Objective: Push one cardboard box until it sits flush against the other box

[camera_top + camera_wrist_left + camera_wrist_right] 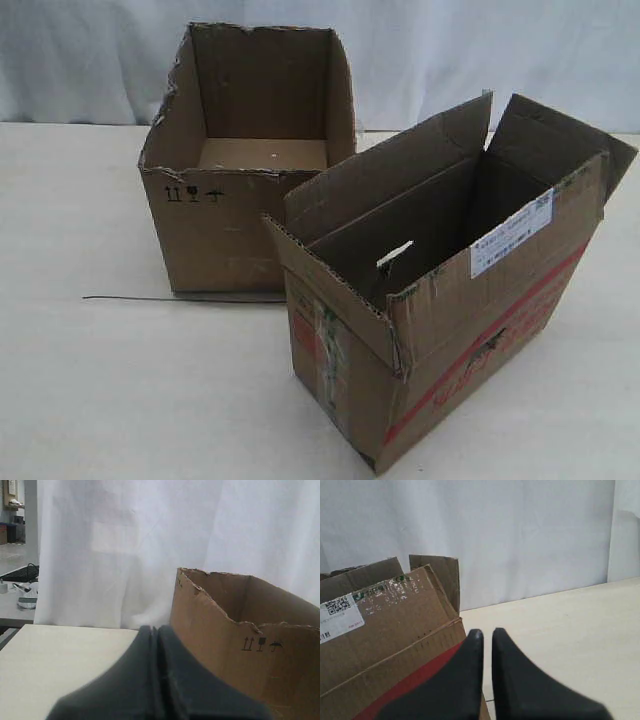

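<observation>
The cardboard box (470,320), narrow with open top flaps and a red stripe on its long side, stands at the front right, turned at an angle. The other box (215,235), wider with a torn rim and black symbols on its front, stands behind it to the left. Whether the two touch, I cannot tell. Neither gripper shows in the exterior view. My left gripper (156,630) is shut, its fingers pressed together, beside the other box (210,625). My right gripper (483,632) is all but shut, a thin slit between its tips, next to the cardboard box's (395,625) red-striped side.
Both boxes rest on a pale table (100,380). A thin dark line (180,298) runs along the table under the other box's front edge. A white curtain (450,50) hangs behind. A desk with a keyboard (20,572) lies beyond the table.
</observation>
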`<state>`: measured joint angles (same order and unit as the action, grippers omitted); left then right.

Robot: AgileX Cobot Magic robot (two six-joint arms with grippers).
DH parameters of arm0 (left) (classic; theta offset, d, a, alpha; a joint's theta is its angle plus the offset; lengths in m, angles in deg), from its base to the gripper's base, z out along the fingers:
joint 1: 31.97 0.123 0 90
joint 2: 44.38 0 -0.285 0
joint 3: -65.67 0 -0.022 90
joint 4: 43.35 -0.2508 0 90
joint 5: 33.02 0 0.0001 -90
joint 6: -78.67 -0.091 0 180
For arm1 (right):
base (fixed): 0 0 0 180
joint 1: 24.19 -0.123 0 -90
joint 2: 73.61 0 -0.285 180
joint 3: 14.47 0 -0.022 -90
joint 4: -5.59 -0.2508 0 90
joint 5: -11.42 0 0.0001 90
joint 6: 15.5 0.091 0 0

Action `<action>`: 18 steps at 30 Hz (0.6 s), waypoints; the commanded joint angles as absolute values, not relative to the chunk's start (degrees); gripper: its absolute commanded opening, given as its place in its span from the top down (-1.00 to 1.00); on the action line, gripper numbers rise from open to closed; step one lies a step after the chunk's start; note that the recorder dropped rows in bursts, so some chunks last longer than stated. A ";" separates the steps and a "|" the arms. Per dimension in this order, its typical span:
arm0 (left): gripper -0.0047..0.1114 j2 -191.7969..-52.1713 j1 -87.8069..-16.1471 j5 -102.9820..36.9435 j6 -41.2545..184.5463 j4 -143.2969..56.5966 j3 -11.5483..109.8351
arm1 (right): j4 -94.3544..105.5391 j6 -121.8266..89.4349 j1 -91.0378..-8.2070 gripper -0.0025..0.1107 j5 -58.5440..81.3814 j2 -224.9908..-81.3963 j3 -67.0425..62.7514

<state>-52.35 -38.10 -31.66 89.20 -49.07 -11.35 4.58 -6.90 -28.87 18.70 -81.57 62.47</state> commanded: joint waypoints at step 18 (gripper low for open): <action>0.92 -52.17 -38.62 -32.11 89.49 -49.34 -11.55 | -42.97 -5.27 -28.97 0.87 12.45 -81.40 62.75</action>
<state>-52.35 -38.10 -31.66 89.20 -49.07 -11.35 -41.88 -5.28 -28.87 13.50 -81.57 62.47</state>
